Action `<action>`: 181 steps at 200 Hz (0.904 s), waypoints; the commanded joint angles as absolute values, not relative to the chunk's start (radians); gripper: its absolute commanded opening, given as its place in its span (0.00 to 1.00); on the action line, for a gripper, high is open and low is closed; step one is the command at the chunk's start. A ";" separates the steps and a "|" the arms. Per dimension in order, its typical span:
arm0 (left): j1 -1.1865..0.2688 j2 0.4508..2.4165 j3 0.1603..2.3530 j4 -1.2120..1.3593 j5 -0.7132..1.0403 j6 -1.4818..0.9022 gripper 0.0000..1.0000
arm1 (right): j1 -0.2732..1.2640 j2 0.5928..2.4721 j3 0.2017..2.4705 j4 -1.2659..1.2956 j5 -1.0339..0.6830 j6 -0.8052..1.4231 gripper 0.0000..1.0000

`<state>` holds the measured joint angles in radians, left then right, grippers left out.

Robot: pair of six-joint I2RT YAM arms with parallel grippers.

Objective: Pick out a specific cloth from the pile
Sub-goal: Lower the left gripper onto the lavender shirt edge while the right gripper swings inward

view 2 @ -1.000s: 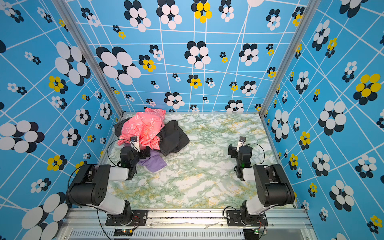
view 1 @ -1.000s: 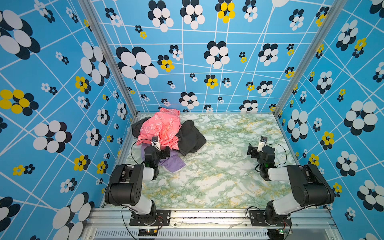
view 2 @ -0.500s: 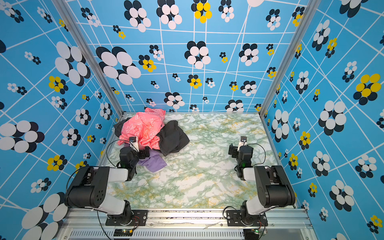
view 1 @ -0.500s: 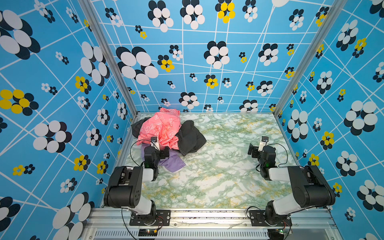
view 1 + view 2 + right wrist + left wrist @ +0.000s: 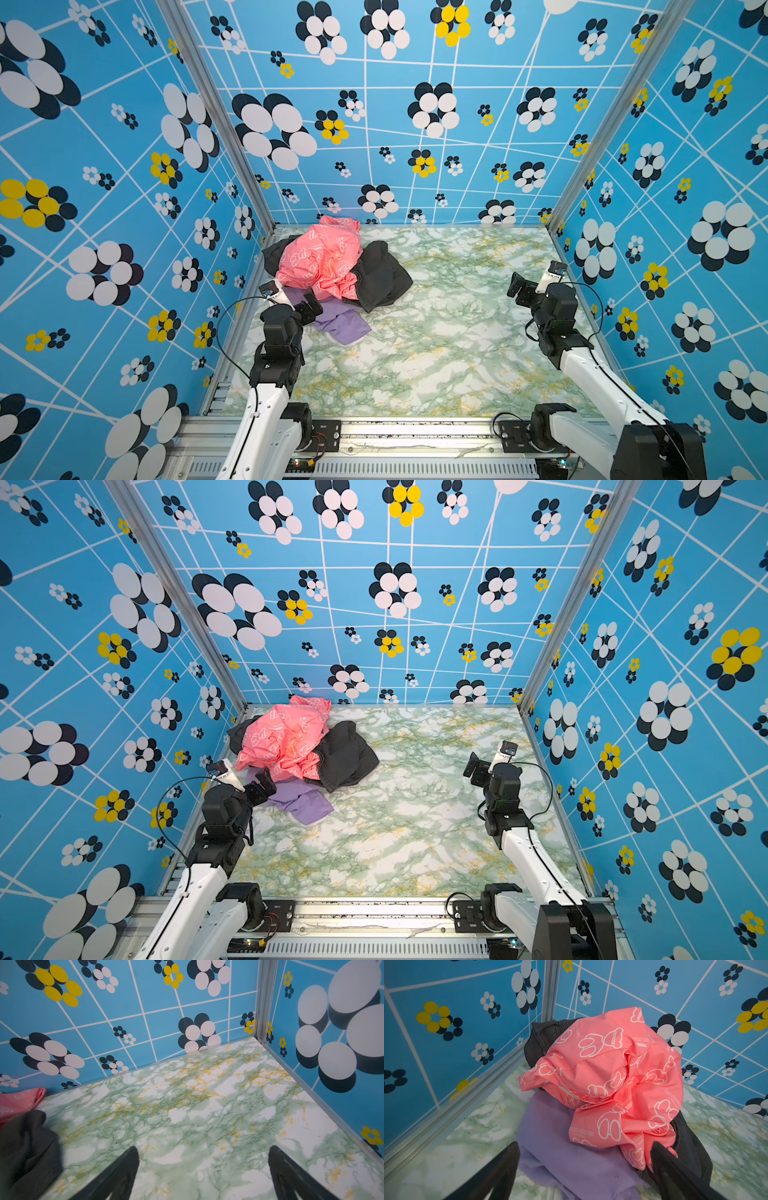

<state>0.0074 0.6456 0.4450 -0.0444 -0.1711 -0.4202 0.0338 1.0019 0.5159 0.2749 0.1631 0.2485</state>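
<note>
Both arms have been unfolded a little from the lower, tucked poses of a second ago. The left arm (image 5: 274, 365) has been brought up at the near-left edge of the heap of soft garments, the pile (image 5: 332, 270). The right arm (image 5: 557, 324) has been lifted beside the right wall, well apart from the clothes. No garment has been shifted in that time.

The left jaws are spread wide in the left wrist view, set to either side of the plain lavender thin-fabric cloth (image 5: 560, 1157); whether it is touched cannot be told. The right jaws are likewise spread wide over the bare green-marbled desk (image 5: 436, 353), with nothing between them.

The lavender cloth lies at the near edge of the pile. Its far part is buried under the coral-pink cloth with white outline print (image 5: 320, 257), and its near-right part is laid flat on the desk.

The task is therefore judged to be at the approach stage, with nothing gripped yet. A hem of the coral-pink cloth hangs just beside one left jaw and could be caught along with the target.

Counted: one lavender cloth, one coral-pink cloth, two arms and two sets of jaws. Black fabric (image 5: 382, 274) shows on both sides of the pink; whether it is one garment or two cannot be told.
</note>
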 commanded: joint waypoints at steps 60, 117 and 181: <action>0.124 0.646 0.493 -0.448 0.254 -0.832 0.99 | 0.042 0.847 0.642 -0.024 -0.175 0.384 0.99; 0.155 0.712 0.372 -0.249 0.360 -1.060 0.82 | 0.059 0.818 0.637 -0.029 -0.260 0.398 0.99; 0.175 0.797 0.336 -0.128 0.328 -1.155 0.58 | 0.173 0.848 0.641 -0.022 -0.340 0.338 0.99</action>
